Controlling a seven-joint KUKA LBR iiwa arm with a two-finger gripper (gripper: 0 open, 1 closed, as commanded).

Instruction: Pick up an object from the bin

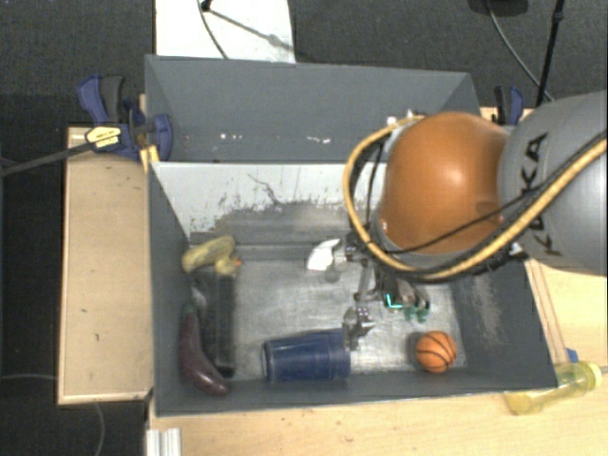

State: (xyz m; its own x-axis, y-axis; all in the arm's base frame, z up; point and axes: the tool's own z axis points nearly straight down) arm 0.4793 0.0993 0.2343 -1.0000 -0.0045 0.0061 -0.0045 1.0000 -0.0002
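Grey bin (304, 112) floor lies under my fingers (359, 329), just beside the blue cup (306, 360) lying at the front; their gap I cannot tell. Approach step, I judge: next, centre over it and lower.

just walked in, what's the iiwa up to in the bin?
The arm's hand is low in the grey bin, right by the end of a dark blue cylinder lying near the front wall. Nothing is lifted yet. A small orange ball lies to the view's right of it; a white piece lies farther back.

floor: dark carpet (57, 27) | black cable (47, 153) lying across it
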